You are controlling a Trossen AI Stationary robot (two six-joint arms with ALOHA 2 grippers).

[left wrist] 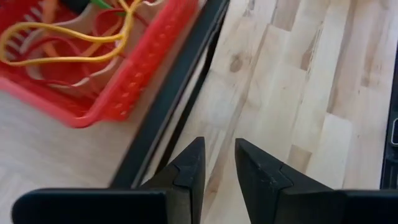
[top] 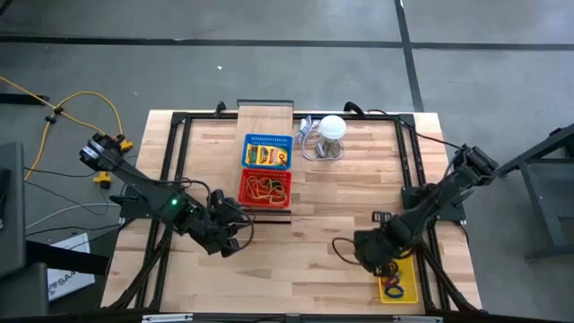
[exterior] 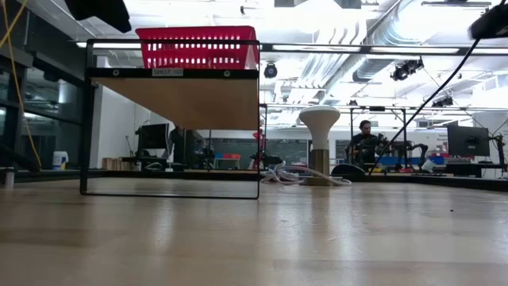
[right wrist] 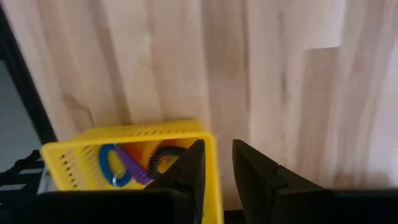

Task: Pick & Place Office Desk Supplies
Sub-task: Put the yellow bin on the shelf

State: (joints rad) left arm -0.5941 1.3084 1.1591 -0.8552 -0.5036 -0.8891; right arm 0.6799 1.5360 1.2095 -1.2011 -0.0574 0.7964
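Note:
A red basket [top: 265,187] holding tan, yellow and green rubber bands [left wrist: 74,43] sits on the wooden board of a black-framed shelf [top: 265,121]. A blue basket [top: 268,150] with yellow packs sits behind it. My left gripper [top: 235,231] [left wrist: 219,144] hangs open over bare table just left of the shelf's near corner. A yellow basket [top: 397,289] [right wrist: 124,155] at the near right holds blue, purple and black coiled loops [right wrist: 134,168]. My right gripper [top: 363,254] [right wrist: 217,144] points down, open, above that basket's far left corner. Neither gripper holds anything.
A white ball-like object [top: 332,127] with a grey cable stands at the far middle, right of the shelf. The shelf's black frame bar [left wrist: 174,106] runs close beside my left gripper. Bare wooden tabletop [top: 314,233] lies between the two arms.

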